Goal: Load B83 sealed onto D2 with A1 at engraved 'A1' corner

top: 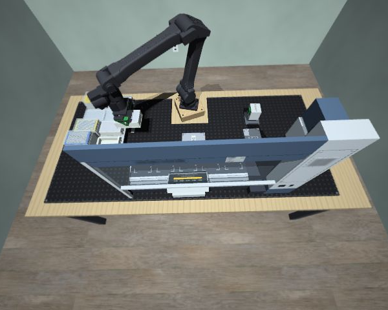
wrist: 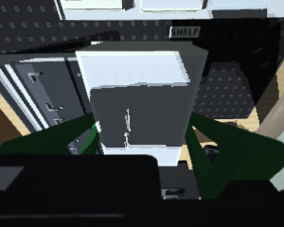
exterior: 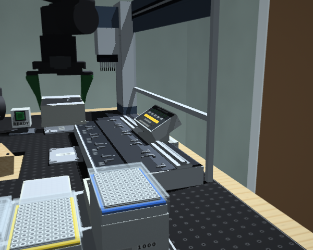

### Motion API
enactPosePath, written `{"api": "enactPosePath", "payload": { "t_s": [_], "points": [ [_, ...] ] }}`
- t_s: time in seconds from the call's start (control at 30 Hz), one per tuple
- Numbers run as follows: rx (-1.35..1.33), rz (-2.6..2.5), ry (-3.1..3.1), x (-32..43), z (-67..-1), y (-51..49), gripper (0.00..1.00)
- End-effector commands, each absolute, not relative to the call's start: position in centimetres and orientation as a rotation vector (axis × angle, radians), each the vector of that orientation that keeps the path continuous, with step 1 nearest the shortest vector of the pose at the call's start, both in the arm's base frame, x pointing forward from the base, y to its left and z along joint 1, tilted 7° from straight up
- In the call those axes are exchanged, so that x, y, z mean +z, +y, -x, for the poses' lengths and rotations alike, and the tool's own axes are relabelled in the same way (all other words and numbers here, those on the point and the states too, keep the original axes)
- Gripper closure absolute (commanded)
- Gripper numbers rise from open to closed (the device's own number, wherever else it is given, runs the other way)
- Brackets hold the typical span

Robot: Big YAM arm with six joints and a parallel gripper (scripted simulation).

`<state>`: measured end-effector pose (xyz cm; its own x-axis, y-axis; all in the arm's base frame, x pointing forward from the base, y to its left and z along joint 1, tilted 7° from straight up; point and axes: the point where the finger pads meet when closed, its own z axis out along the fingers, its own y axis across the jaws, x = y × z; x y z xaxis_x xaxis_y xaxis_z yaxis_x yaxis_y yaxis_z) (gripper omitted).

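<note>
The gripper [exterior: 60, 91] is clamped on the deep-well block [exterior: 62, 110], its two green fingers [exterior: 86, 85] pressed against the block's opposite sides, carrying it in the air just off the shelf near the counter's left end, toward the back edge. Only the exterior view shows daylight beneath the block and the green-faced READY key [exterior: 21, 117] on its post behind it; the top view [top: 131, 118] instead places the block beside the shelf's labware, with the arm's wooden pedestal [top: 200, 115] at the back middle of the counter. The wrist view alone shows the block's glossy sealed top [wrist: 137, 106], pale at both ends and grey in shadow across the middle, and the word SHELF on a small plate [wrist: 185, 32] beyond. The block is a plain grey, sharp-edged box. The deck [exterior: 129, 150] is a long dark slab with raised metal corner brackets; its position marks are too small to read. Two tip racks show in the exterior view, one blue-rimmed [exterior: 129, 205] and one yellow-rimmed [exterior: 75, 215], each a dense grid of round holes.
</note>
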<state>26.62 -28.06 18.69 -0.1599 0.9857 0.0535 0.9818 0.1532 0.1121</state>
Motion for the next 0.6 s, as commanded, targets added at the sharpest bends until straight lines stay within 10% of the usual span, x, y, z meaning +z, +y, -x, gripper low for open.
{"api": "enactPosePath", "payload": {
  "t_s": [0.0,0.57],
  "points": [
    [0.161,-1.938,2.310,22.4,-28.0,-29.8,1.00],
    [0.174,-1.985,2.332,20.1,-23.5,-29.1,1.00]
  ]
}}
